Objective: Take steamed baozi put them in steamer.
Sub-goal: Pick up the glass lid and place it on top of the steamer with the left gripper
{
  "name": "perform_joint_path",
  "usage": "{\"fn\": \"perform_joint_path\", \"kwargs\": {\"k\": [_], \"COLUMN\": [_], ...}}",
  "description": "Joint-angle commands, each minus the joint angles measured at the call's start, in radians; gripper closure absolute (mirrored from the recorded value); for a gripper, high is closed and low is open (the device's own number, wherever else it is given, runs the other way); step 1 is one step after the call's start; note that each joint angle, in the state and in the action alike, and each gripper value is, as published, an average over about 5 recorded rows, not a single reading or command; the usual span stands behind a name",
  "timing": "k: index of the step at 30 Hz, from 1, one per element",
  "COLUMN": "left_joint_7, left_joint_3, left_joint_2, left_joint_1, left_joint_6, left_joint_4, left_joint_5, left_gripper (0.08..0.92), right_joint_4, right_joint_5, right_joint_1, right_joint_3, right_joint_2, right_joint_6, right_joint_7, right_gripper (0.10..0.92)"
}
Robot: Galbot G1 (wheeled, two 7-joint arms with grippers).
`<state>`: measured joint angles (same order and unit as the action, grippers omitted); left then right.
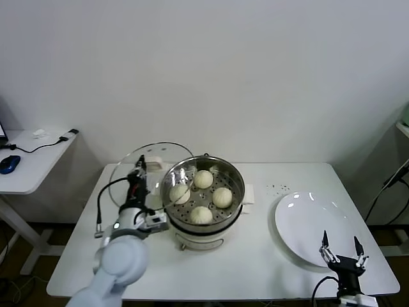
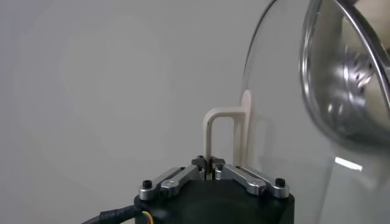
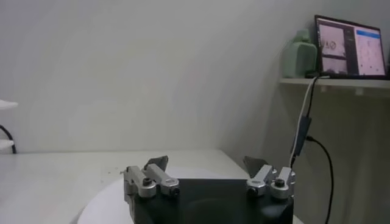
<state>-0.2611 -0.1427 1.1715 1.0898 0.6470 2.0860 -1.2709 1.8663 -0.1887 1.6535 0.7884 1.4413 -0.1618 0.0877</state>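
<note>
The steamer, a shiny steel pot on a white base, stands at the middle of the white table. Four cream-white baozi lie on its perforated tray: one at the back, one right, one left, one front. My left gripper is just left of the steamer, shut on the white handle of the glass lid. It holds the lid roughly level in the air beside the pot. The pot's steel wall shows close by in the left wrist view. My right gripper is open and empty at the front right.
A flat white plate lies at the right of the table, under my right gripper; it also shows in the right wrist view. A side table with a mouse and cables stands at the far left. A shelf with a screen is at the right.
</note>
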Motion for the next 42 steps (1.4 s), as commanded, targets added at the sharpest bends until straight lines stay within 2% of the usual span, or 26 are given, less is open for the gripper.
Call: {"fn": "perform_joint_path", "kwargs": {"k": [1,14,23,42], "left_joint_7": [-0.074,-0.076,-0.029,0.029], "left_joint_3": [0.197,0.283,0.277,0.189], "left_joint_2": [0.137,0.344,0.413,0.424], "left_joint_1": [-0.106,-0.103,-0.035,-0.023], "left_joint_6": [0.069,0.050,0.028,0.018], "left_joint_4": [-0.045,-0.176,-0.250,-0.338], "left_joint_5": [-0.159,-0.349,-0.421,-0.471], "left_gripper": [0.862,0.862,0.862,0.862], "right_joint_4": [-0.005,-0.016,-0.018,-0.022], "right_joint_5": [0.011,-0.010,-0.031,-0.066], "right_joint_1": [-0.001,-0.003,0.007,0.027], "right_joint_3": [-0.004,0.022,0.024,0.044], "right_joint_2": [0.005,0.012,0.020,0.011], "right_joint_6": [-0.005,-0.023,-0.048,-0.071], "right_joint_7": [0.003,0.013,0.024,0.032], "right_gripper": [0.203,0.203,0.203,0.203]}}
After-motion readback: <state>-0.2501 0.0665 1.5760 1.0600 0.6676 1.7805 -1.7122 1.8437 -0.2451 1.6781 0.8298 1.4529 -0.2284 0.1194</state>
